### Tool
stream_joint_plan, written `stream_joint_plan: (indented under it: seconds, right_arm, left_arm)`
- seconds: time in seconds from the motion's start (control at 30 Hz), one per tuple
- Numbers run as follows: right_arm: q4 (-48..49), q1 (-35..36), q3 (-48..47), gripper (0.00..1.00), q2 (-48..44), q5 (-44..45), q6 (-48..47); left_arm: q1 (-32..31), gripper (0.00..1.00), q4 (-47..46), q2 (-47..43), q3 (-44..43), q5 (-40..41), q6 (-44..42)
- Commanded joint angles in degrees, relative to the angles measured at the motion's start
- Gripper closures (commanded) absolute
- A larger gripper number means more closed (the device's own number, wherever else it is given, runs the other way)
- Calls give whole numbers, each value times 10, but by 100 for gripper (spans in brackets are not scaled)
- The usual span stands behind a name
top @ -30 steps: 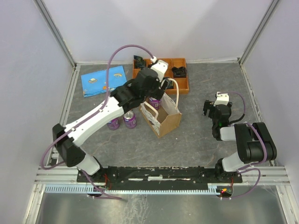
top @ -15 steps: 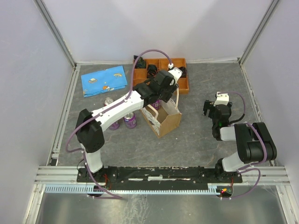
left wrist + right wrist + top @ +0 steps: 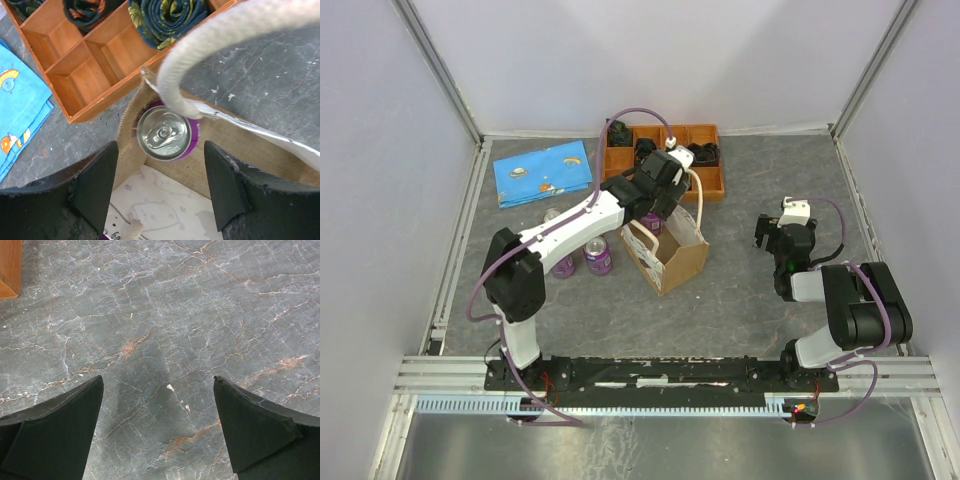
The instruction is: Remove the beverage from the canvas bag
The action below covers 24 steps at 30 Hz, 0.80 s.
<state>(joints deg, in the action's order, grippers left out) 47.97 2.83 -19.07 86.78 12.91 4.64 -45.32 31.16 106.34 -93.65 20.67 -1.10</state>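
Left wrist: L claw [image 3: 160, 144] spread over can [image 3: 164, 134] in canvas bag [image 3: 129, 125].

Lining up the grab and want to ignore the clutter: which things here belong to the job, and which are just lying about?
Job: canvas bag; purple can inside it; left gripper, open above it.

Lying about: orange tray; rolled fabric in it; blue cloth; loose cans beside the bag; right gripper, open, away from the bag.

Your left hand [image 3: 160, 147] hangs spread-fingered over the can [image 3: 164, 132] in the canvas bag [image 3: 225, 150]. The white handle [image 3: 200, 55] crosses the can's right rim, and the orange tray [image 3: 90, 75] crowds the bag's far side. Beneath your right hand [image 3: 159, 385] lies open surface [image 3: 160, 330].
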Motion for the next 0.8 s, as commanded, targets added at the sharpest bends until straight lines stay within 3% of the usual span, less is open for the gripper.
stream_joint_plan:
  seconds: [0.0, 0.77]
  right_arm:
    - [19, -2, -15, 1, -5, -1, -3]
    - [19, -2, -15, 1, -5, -1, -3]
  left_arm:
    - [7, 23, -22, 11, 5, 7, 25]
    - [9, 22, -33, 1, 21, -10, 33]
